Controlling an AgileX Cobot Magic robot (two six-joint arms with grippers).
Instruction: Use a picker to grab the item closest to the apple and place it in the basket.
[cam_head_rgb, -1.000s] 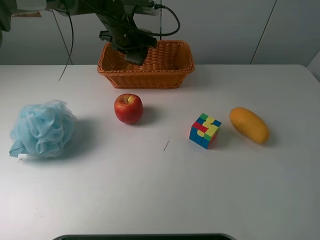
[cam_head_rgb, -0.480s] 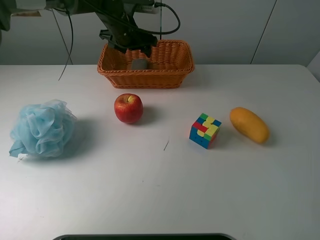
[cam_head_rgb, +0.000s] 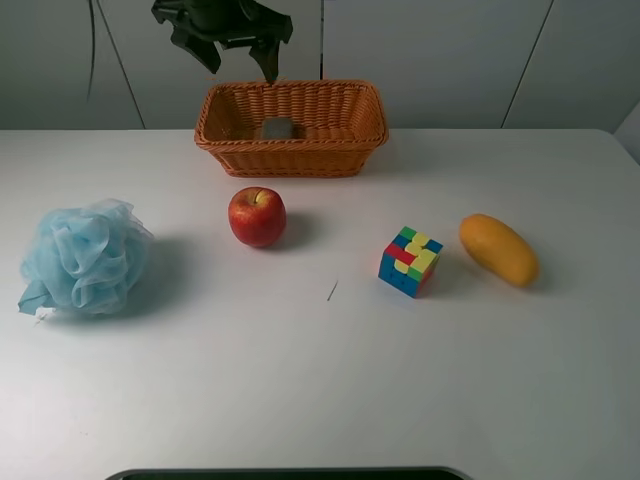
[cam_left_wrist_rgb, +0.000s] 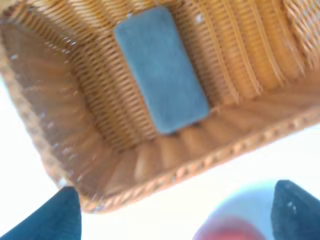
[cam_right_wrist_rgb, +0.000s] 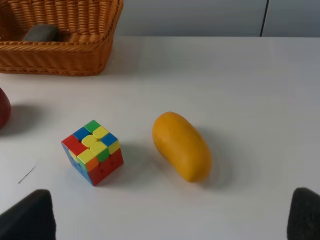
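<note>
Across the white desk (cam_head_rgb: 320, 380), seen from the high camera, the things lie spread well apart. Biggest is the wicker basket (cam_head_rgb: 291, 158) at the far edge, and inside it, on the woven floor toward its left half, lies a flat grey block (cam_head_rgb: 278, 128); the left wrist camera shows the same grey block (cam_left_wrist_rgb: 161, 67) resting free on the basket's bottom, touched by nothing. On the left side of the desk sits a pale blue bath pouf (cam_head_rgb: 84, 258). A yellow-orange mango (cam_head_rgb: 498, 250) lies on the right side, with a multicoloured puzzle cube (cam_head_rgb: 410, 261) just beside it. The red apple (cam_head_rgb: 257, 216) stands in front of the basket, near its front wall but apart from it. Above the basket's left rear corner hangs the left pincer (cam_head_rgb: 236, 45), its dark fingers spread wide and empty. Of the right pincer (cam_right_wrist_rgb: 170, 220), only two dark fingertips (cam_right_wrist_rgb: 26, 216) show, set far apart with nothing between them.
</note>
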